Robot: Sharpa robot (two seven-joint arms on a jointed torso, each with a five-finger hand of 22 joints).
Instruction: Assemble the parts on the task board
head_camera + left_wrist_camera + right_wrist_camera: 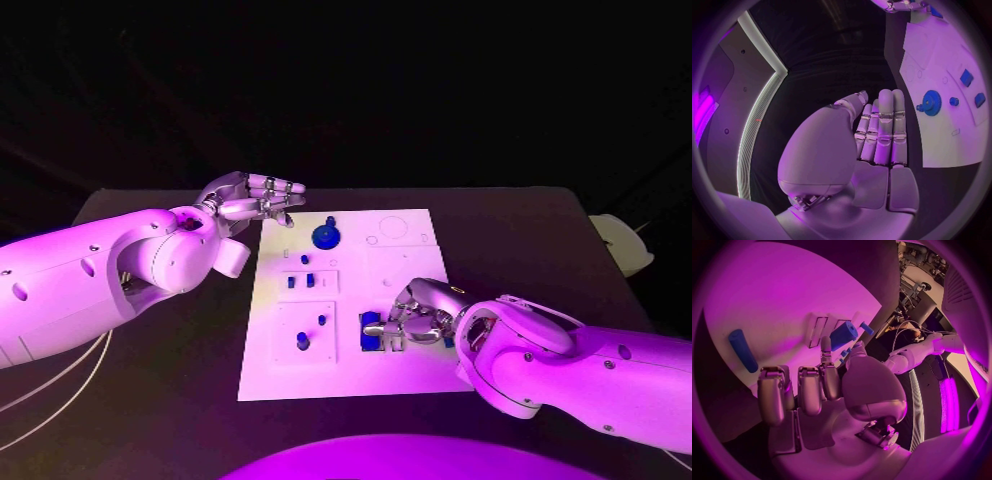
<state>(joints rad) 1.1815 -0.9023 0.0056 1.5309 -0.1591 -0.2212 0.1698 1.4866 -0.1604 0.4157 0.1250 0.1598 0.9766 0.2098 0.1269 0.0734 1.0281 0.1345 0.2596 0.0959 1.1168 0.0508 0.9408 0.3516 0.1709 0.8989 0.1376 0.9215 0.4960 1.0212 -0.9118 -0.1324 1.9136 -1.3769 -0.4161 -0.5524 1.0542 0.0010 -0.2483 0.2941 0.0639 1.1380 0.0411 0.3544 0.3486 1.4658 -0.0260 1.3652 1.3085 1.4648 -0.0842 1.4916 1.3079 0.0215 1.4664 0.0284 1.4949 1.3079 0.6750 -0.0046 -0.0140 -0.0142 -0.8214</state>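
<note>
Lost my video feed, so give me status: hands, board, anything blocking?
Left hand off the board, holding nothing. Right hand at a blue part on the task board; grip unclear. Blue gear seated. No obstruction.

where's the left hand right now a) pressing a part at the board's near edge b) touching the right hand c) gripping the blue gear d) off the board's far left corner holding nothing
d: the left hand sits over the black table off the far left corner of the task board, fingers straight and together with nothing in them; the blue gear stands untouched on the board.
</note>
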